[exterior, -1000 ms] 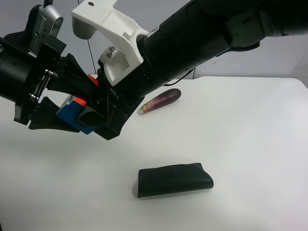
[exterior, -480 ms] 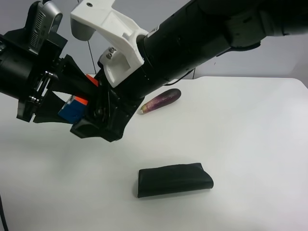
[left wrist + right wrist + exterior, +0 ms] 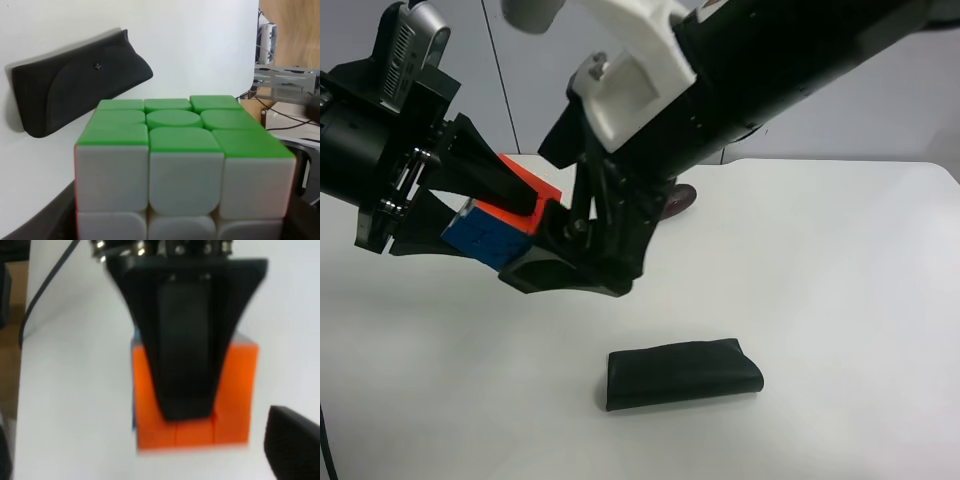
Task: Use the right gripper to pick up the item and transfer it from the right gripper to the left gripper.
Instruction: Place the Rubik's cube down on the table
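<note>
- the cube [image 3: 490, 232] is in the air above the white table [image 3: 840, 280], at the exterior high view's left; orange and blue faces show there
- the left gripper [image 3: 480, 222], the one with a grey box [image 3: 412, 55] on top, is clamped on the cube; in the right wrist view one of its black fingers [image 3: 187, 350] lies flat over the orange face
- in the left wrist view the cube [image 3: 182, 150] fills the near part, with green and white faces
- the right gripper [image 3: 555, 230], with the white bracket [image 3: 630, 60], has its fingers apart, just beside the cube; whether it touches the cube, i cannot tell
- a dark pouch [image 3: 680, 373] lies flat on the table, well apart from the cube; an eggplant [image 3: 678, 197] is mostly hidden behind the right arm
</note>
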Action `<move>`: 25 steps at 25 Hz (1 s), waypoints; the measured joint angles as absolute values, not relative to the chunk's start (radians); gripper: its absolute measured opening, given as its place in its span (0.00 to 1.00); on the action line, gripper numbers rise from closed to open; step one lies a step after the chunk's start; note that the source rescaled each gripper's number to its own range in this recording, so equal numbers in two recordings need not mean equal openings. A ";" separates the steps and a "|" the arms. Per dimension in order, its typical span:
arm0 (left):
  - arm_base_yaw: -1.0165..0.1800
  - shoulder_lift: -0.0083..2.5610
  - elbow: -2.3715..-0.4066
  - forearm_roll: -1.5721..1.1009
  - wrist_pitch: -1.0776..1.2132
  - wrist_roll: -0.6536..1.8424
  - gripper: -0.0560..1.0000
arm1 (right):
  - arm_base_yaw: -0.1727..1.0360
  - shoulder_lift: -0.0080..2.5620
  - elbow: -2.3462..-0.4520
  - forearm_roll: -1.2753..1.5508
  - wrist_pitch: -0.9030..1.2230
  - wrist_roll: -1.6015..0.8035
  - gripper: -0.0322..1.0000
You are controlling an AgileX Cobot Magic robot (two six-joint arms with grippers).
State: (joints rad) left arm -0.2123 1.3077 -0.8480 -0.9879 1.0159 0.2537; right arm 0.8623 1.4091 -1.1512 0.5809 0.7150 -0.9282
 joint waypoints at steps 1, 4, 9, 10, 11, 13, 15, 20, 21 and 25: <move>-0.212 1.308 -0.848 -0.988 1.016 0.254 0.06 | 0.862 1.381 -1.151 0.540 0.750 -0.881 1.00; -0.212 1.308 -0.848 -0.988 1.017 0.254 0.06 | 0.862 1.307 -1.151 0.426 0.872 -0.755 1.00; -0.212 1.308 -0.848 -0.988 1.017 0.254 0.06 | 0.862 1.209 -1.151 0.291 1.069 -0.622 1.00; -0.212 1.308 -0.848 -0.988 1.017 0.254 0.06 | 0.862 1.197 -1.151 0.280 1.095 -0.605 1.00; -0.212 1.308 -0.848 -0.988 1.017 0.254 0.06 | 0.862 1.187 -1.151 0.272 1.123 -0.587 1.00; -0.212 1.308 -0.848 -0.987 1.019 0.258 0.06 | 0.862 1.158 -1.151 0.266 1.166 -0.560 1.00; -0.212 1.308 -0.848 -0.987 1.027 0.261 0.06 | 0.862 1.130 -1.151 0.264 1.198 -0.533 1.00; -0.212 1.308 -0.848 -0.987 1.041 0.263 0.06 | 0.862 1.025 -1.149 0.243 1.218 -0.451 1.00; -0.212 1.308 -0.848 -0.987 1.041 0.263 0.06 | 0.862 1.004 -1.140 0.243 1.217 -0.436 1.00; -0.212 1.308 -0.848 -0.987 1.042 0.266 0.06 | 0.862 0.876 -1.020 0.242 1.218 -0.378 1.00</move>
